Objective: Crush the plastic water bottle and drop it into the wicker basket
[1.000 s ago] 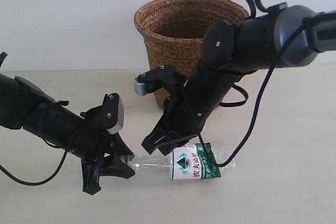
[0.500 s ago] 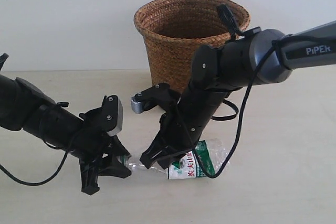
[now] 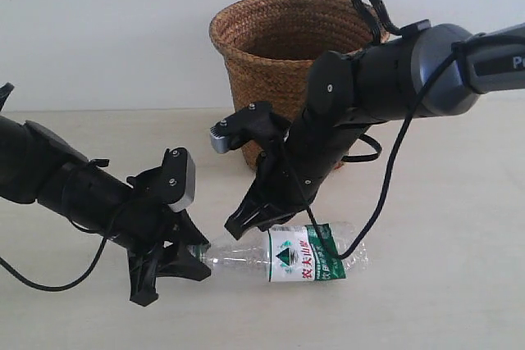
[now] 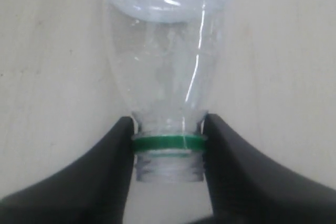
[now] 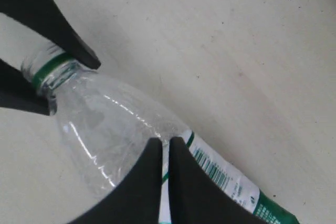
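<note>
The plastic water bottle (image 3: 308,256) lies on its side on the table, clear with a white-and-green label, its mouth toward the left. My left gripper (image 3: 199,256) is shut on its neck. In the left wrist view the bottle (image 4: 168,51) has a green ring and bare threads held between the two jaws of the gripper (image 4: 168,145). My right gripper (image 3: 238,223) is shut with nothing between its fingers. It hangs over the bottle's clear shoulder (image 5: 105,129) beside the label edge, its tips (image 5: 165,142) nearly together. The wicker basket (image 3: 291,47) stands behind.
The pale table (image 3: 443,202) stretches to the right and in front of the bottle. A white wall rises behind the basket. Black cables hang off both arms, one looping down over the bottle's label (image 3: 328,243).
Half a second ago the right gripper pressed down and squashed the bottle short. It has since risen, and the bottle lies longer again. The left gripper kept its hold.
</note>
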`<state>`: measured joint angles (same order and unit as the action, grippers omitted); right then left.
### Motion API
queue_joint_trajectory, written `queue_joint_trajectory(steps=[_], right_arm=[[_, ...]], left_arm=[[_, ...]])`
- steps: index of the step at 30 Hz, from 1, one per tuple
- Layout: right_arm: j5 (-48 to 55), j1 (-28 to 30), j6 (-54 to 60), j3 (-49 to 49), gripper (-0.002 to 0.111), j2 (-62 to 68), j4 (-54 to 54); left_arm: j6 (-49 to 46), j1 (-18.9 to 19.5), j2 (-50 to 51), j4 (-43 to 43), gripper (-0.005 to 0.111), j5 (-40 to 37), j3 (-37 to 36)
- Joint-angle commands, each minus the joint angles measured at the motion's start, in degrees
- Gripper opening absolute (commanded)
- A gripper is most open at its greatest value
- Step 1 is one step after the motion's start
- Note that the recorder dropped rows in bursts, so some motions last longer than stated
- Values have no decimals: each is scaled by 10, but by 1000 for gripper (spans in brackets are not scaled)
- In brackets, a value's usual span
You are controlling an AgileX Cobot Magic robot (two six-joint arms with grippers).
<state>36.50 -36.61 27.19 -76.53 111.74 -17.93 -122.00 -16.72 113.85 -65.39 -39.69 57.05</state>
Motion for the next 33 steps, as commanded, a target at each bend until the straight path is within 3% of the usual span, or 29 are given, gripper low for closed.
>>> queue_joint_trajectory(steps=[1, 9, 23, 33], right_arm=[[-5, 1, -6, 4, 0, 12, 4], [4, 1, -7, 4, 0, 67, 4], [63, 1, -7, 5, 0, -78, 5], [53, 1, -7, 33, 0, -7, 3]], left_arm=[[-2, -2, -5, -3, 4, -8, 3], [-2, -2, -5, -1, 4, -8, 3], [-2, -2, -5, -1, 4, -4, 3], [-2, -2, -5, -1, 4, -3, 3]])
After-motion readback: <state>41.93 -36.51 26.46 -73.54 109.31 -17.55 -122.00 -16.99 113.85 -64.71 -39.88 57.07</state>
